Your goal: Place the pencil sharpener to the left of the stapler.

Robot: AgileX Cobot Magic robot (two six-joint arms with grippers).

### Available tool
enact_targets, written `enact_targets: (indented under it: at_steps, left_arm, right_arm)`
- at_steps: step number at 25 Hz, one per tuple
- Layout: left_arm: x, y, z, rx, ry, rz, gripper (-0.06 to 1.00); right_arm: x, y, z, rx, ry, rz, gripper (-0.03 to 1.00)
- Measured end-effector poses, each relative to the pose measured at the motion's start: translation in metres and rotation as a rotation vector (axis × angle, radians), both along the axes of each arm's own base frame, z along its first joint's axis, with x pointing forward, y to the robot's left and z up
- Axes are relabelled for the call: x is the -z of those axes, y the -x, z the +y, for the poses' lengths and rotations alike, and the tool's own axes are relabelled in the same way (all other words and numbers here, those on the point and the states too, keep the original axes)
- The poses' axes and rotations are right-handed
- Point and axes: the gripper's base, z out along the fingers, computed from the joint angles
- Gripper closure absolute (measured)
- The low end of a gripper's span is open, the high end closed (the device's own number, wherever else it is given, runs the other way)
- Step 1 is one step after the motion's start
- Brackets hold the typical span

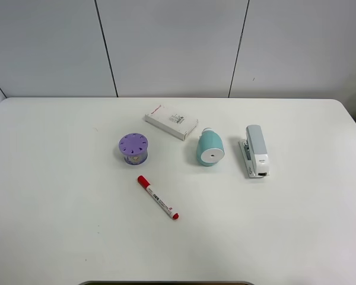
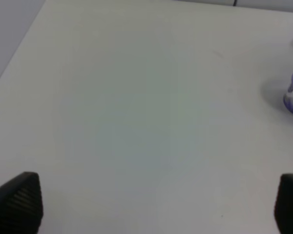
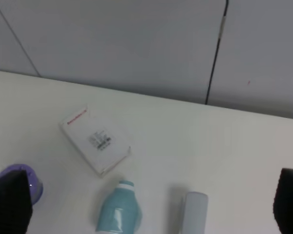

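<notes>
Mint-teal pencil sharpener lies just left of the grey-white stapler.

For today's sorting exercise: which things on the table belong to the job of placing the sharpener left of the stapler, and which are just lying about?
Belong to the job:
pencil sharpener
stapler

Just lying about:
purple holed container
white box
red marker

both grippers show black fingertips with fine ribbed texture, blunt and wedge-shaped, at the wrist views' edges
</notes>
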Motion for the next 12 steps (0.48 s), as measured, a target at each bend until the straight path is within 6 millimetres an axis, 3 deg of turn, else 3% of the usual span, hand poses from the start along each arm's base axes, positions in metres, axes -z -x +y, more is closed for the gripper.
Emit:
enact_targets:
  at_steps: [12]
  left_arm:
    - [0.0, 0.0, 0.0, 0.0, 0.0, 0.0, -0.01]
  right_arm:
    - [-0.048, 0.094, -0.067, 0.128, 0.099, -0.273, -0.03]
